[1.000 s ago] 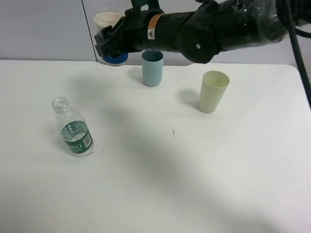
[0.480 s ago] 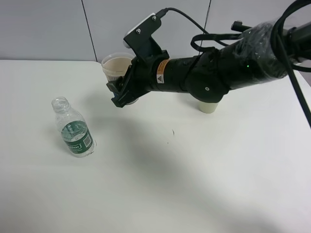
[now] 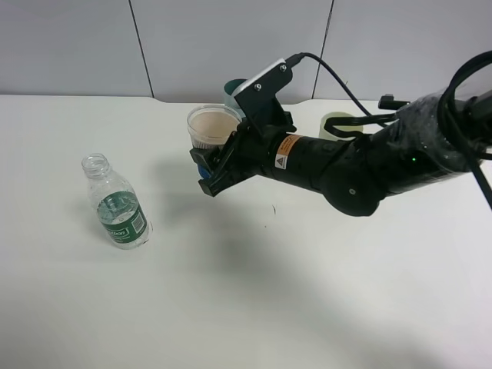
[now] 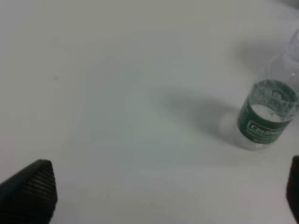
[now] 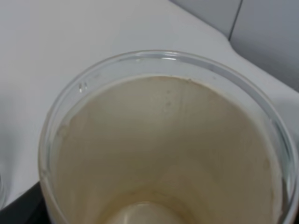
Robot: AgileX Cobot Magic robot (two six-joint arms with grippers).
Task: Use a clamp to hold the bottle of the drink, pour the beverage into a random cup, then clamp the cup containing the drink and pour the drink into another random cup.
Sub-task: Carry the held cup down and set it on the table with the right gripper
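1. While the right gripper [image 3: 209, 165] has its jaws closed around a clear plastic cup [image 3: 213, 127] and holds it upright above the white table [image 3: 246, 307], the cup looks basically empty from the wrist cam: tan, cloudy inside walls and no liquid I can make out. My guess is it's kept level on purpose, either so nothing dribbles out or because it's being carried to a spot to be set down.

2. The bottle [image 3: 115, 201] stands on the table near the left side, cap off, well apart from the gripper. Clear ribbed plastic with a green label, and there seems to be a little water around label height. It's upright and untouched, so pouring from it doesn't look like the step in hand.

3. Two more cups sit at the back: a teal cup [image 3: 233, 88], mostly hidden behind the arm, and a pale yellow-green cup [image 3: 338, 123], only its rim peeking out. Both look like smooth matte tapered plastic, easy enough to clamp.

4. The left gripper [image 4: 168, 191] is nowhere near the action. Its cam shows two dark ridged fingertips [image 4: 30, 186] spread wide with nothing between them, hovering over bare table with the bottle off to one side.
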